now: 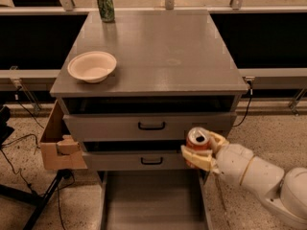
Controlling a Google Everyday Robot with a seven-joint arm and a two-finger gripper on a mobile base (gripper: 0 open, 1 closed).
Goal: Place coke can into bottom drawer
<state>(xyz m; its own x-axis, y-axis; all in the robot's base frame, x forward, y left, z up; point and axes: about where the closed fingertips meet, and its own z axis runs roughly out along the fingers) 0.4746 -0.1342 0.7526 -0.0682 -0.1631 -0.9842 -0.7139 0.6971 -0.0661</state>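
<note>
We see the gripper (199, 147) clamped on the coke can (197, 138), held off the ground at the cabinet's front right

Its cream fingers (192, 155) close around the lower part of the red can, which stands nearly upright with its silver top showing, in front of the right end of the middle drawer (120, 161). In our view it sits above the right wall of the bottom drawer (153, 200), which is pulled out and lies lower. The top drawer (110, 126) is above, with a black handle like the middle one. On the desk (168, 56) a white bowl (92, 66) rests front left and a green can (106, 6) stands at the back left; a cardboard box (53, 145) sits beside the cabinet's left side
</note>
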